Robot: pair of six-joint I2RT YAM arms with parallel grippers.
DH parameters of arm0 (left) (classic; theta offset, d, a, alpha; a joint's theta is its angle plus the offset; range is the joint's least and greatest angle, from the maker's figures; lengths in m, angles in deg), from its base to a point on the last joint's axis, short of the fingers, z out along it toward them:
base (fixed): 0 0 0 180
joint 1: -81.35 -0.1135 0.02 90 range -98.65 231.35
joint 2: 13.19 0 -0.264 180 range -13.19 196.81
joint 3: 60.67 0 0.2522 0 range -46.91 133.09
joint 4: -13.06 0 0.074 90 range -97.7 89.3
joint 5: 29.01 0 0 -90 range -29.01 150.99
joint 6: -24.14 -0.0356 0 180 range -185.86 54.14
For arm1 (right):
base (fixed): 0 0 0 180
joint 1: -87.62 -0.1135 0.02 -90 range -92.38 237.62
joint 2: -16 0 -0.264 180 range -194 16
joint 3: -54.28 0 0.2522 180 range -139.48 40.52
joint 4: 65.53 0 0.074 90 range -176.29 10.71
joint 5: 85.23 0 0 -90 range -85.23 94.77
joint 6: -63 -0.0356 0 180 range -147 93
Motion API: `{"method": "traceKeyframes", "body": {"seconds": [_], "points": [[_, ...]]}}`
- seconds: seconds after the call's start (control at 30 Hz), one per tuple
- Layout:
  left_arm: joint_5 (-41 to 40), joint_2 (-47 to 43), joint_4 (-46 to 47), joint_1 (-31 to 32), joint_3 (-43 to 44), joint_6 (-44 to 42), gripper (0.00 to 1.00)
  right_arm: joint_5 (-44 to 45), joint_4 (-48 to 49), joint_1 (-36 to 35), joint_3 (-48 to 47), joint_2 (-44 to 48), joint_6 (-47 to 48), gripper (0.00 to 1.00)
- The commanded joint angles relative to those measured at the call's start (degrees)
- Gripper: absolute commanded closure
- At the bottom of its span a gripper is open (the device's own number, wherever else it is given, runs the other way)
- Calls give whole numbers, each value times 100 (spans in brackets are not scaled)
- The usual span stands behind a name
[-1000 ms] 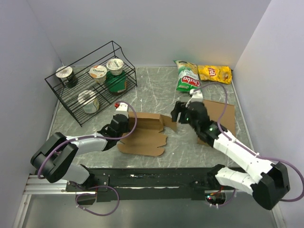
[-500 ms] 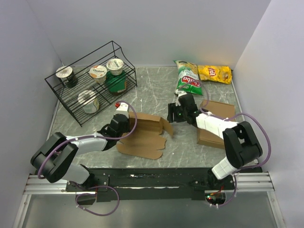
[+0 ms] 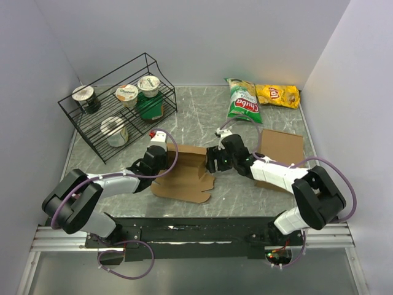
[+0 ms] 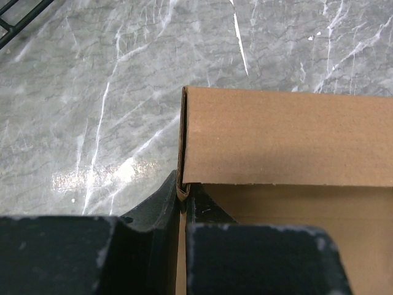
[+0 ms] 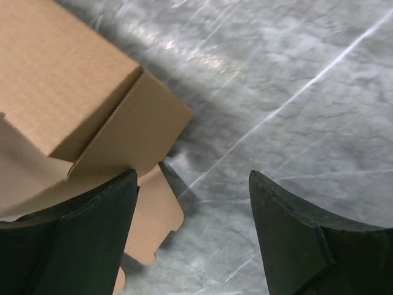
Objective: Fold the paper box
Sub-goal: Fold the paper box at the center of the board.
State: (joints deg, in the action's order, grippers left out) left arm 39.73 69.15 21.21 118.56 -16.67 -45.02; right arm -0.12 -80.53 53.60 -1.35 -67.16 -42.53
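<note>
The left gripper is pinching the corner of a raised wall of the paper box, its jaws pressed together on the thin cardboard. The right gripper is hovering with its jaws spread and nothing between them, and the box's end flap is lying just beside one of its fingers. The box is sitting between the two grippers on the table.

To fold well, the right gripper should probably be taking the flap close to its crease and swinging it up squarely while the left is anchoring the wall. A grip out at the notched tab would likely bend it.

Bare table is lying ahead of the right gripper. The cardboard slab is sitting behind it and the wire rack beyond the left gripper, both well apart
</note>
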Motion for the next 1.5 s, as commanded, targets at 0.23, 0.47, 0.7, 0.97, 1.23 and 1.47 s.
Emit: {"method": "traceKeyframes", "body": {"seconds": [0.23,0.47,0.7,0.97,1.23,1.47], "points": [[157,97,-179,5,79,34,99,-355,1142,-201,364,432,348,15],[210,71,-161,5,61,25,99,-241,1406,-228,311,195,594,14],[289,-8,-117,5,-9,-1,99,180,2029,-237,345,-166,569,15],[289,1,-117,5,0,-1,99,1014,2646,-439,293,-535,463,18],[254,-26,-108,5,-27,17,99,1981,2725,-623,328,-807,182,38],[236,-87,-73,5,-71,17,99,2878,2391,-658,249,-922,-266,60]]}}
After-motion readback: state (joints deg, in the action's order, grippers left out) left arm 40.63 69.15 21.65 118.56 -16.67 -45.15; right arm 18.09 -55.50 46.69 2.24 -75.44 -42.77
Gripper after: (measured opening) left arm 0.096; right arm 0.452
